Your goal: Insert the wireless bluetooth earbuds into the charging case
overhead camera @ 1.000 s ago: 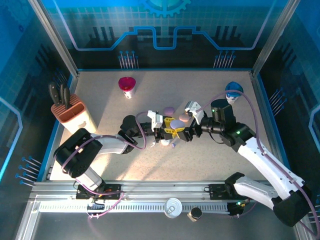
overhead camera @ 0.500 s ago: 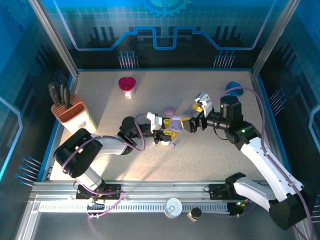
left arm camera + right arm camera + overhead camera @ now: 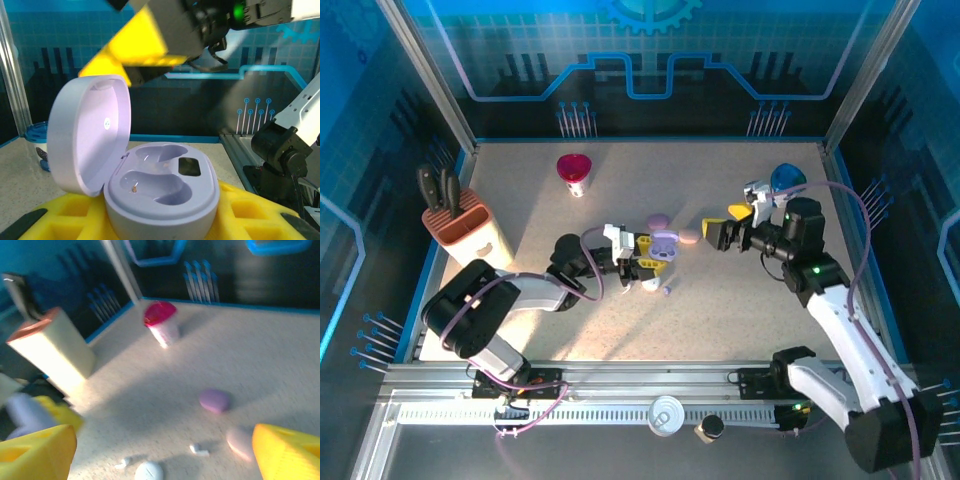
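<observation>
Top view: the left gripper (image 3: pixel 650 253) is held high over the middle of the tabletop (image 3: pixel 740 330), its jaws closed on the lilac charging case (image 3: pixel 667 241). In the left wrist view, the case (image 3: pixel 160 195) sits between the yellow pads (image 3: pixel 250 212). Its lid (image 3: pixel 90 135) stands raised at the left. Both wells face up, and a tiny speck in the nearer well cannot be identified. A yellow finger of the right arm (image 3: pixel 145 45) hangs above and behind the lid.

The right gripper (image 3: pixel 725 232) is to the right of the case and apart from it, with its jaws spread wide and nothing between them. In the right wrist view, its two yellow fingers (image 3: pixel 287 450) frame tabletop with small cases and loose earbuds on it.

The wireless bluetooth earbuds (image 3: pixel 200 450) lie loose on the tabletop as small pale pieces. One (image 3: pixel 667 291) lies just in front of the held case.

Three closed cases are crowded around the work area:
- A purple oval case (image 3: pixel 657 221) lies behind the held case.
- A pink oval case (image 3: pixel 688 238) lies between the two grippers.
- A white oval case (image 3: pixel 650 285) lies near the loose earbuds.

Farther off are a knife block (image 3: pixel 460 225) at the left edge, a pink-lidded cup (image 3: pixel 574 172) at the back and a blue object (image 3: pixel 787 180) behind the right arm.
</observation>
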Robot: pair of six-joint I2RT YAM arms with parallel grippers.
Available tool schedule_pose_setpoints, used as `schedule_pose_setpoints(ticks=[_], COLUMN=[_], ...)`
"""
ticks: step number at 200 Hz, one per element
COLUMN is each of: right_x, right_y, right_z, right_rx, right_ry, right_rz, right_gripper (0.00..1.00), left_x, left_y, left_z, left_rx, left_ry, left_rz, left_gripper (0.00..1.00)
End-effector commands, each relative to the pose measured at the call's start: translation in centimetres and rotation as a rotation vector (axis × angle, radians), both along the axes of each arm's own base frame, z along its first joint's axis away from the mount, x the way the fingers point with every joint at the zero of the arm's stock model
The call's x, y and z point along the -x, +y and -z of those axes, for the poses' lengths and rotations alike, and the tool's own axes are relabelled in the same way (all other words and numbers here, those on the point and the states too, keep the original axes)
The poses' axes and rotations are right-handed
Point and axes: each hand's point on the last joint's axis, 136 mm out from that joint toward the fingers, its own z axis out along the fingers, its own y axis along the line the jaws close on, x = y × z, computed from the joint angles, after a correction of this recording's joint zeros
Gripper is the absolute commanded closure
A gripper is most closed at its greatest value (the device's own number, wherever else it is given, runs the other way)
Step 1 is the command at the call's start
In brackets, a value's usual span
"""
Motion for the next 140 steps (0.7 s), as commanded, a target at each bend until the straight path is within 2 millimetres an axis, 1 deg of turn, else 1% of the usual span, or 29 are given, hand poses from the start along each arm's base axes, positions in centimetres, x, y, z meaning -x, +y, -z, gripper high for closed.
schedule_pose_setpoints(ticks=[1, 11, 13, 14, 32, 37, 53, 60, 67, 73, 86, 97, 126, 140], right_x=[-1.8, -2.2, -2.6, -2.8, -4.4, -5.0, -7.0, -8.0, -8.7, -9.4, -10.8, -12.0, -14.2, -14.9], right_y=[-2.1, -2.4, -2.3, -2.3, -2.5, -2.6, -3.1, -3.4, -3.2, -3.0, -2.7, -2.6, -2.1, -1.7], right_z=[4.6, 7.3, 6.8, 7.0, 9.5, 10.0, 12.3, 13.4, 14.3, 14.6, 16.2, 17.0, 19.0, 20.0], right_rx=[0.047, 0.069, 0.065, 0.066, 0.064, 0.058, 0.077, 0.088, 0.082, 0.070, 0.064, 0.068, 0.071, 0.072], right_ry=[0.260, 0.366, 0.360, 0.365, 0.469, 0.487, 0.545, 0.574, 0.599, 0.612, 0.660, 0.683, 0.737, 0.767], right_rz=[0.131, 0.153, 0.154, 0.155, 0.166, 0.170, 0.198, 0.212, 0.202, 0.193, 0.183, 0.178, 0.152, 0.128], right_gripper=[0.10, 0.11, 0.11, 0.11, 0.12, 0.13, 0.14, 0.16, 0.19, 0.22, 0.27, 0.30, 0.31, 0.31], left_x=[0.5, 0.6, 0.6, 0.6, 0.8, 0.8, 0.9, 1.0, 1.0, 1.0, 1.1, 1.2, 1.2, 1.1], left_y=[0.9, 1.1, 1.2, 1.2, 1.5, 1.6, 1.7, 1.7, 1.7, 1.8, 1.8, 1.8, 1.9, 1.8], left_z=[-1.1, -1.0, -1.0, -0.9, -0.6, -0.6, -0.3, -0.3, -0.3, -0.4, -0.5, -0.6, -0.5, -0.4], left_rx=[0.024, 0.023, 0.023, 0.023, 0.018, 0.019, 0.015, 0.015, 0.015, 0.017, 0.020, 0.021, 0.019, 0.018], left_ry=[-0.046, -0.041, -0.041, -0.041, -0.035, -0.034, -0.024, -0.021, -0.018, -0.016, -0.011, -0.010, -0.007, -0.002], left_rz=[-0.008, -0.015, -0.015, -0.016, -0.023, -0.025, -0.027, -0.025, -0.025, -0.024, -0.022, -0.022, -0.027, -0.025], left_gripper=[0.62, 0.62, 0.62, 0.62, 0.62, 0.62, 0.62, 0.62, 0.62, 0.62, 0.62, 0.62, 0.62, 0.62])
